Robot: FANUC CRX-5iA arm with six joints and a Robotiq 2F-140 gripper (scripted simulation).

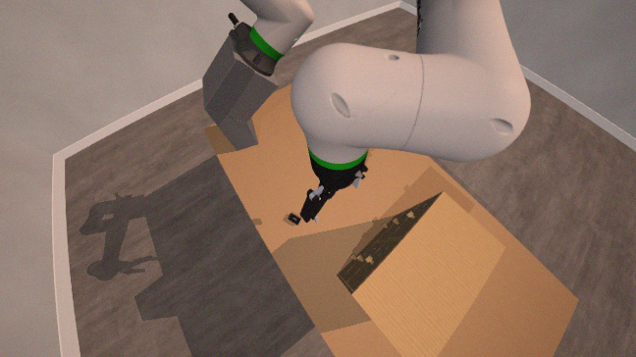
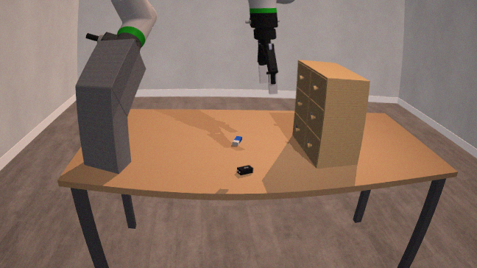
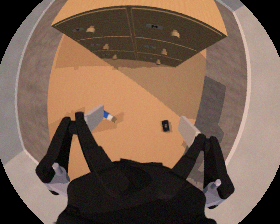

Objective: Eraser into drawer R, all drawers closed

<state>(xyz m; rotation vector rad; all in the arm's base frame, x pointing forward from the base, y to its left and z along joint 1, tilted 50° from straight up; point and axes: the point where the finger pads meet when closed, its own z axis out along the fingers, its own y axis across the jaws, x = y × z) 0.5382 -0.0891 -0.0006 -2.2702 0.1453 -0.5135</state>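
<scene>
The eraser (image 2: 237, 140) (image 3: 109, 116), a small blue and white block, lies on the table in front of the chest; I do not make it out in the top view. The small chest (image 1: 427, 278) (image 2: 344, 124) (image 3: 106, 22) stands upright at the right, with two columns of knobbed drawers. All drawers look pushed in. Their labels are too small or dark to read, so I cannot tell which is R. My gripper (image 1: 312, 218) (image 2: 267, 82) (image 3: 141, 117) is open and empty, high above the table, left of the chest's front.
A small black block (image 1: 293, 219) (image 2: 244, 170) (image 3: 165, 125) lies on the table (image 2: 165, 146), nearer the table edge in the exterior view than the eraser. The grey robot pedestal (image 1: 236, 96) (image 2: 103, 127) stands at the table's left end. Shadows fall across the table before the chest.
</scene>
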